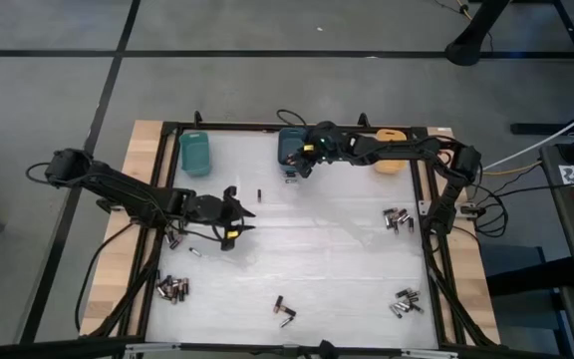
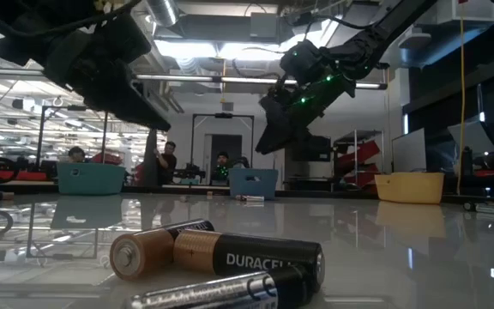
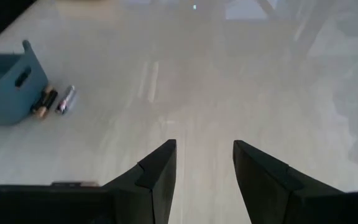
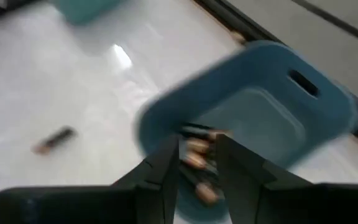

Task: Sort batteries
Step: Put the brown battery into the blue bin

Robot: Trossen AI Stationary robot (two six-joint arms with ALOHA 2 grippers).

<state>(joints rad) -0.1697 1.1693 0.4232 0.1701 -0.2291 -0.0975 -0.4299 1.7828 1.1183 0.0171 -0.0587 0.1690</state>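
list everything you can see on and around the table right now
teal bin: one, teal, far edge of the table, left
blue bin: one, blue, far edge, middle, batteries inside it
orange bin: one, orange-yellow, far edge, right
loose batteries: several small heaps, dark with coppery ends; near left corner, near middle, near right corner, right side; single ones close to the blue bin
table: one, white top, dark frame
people: at least three, in the room behind, low view
left gripper: one, dark, open, empty, over the table's left half
right gripper: one, dark, above the blue bin, fingers slightly apart
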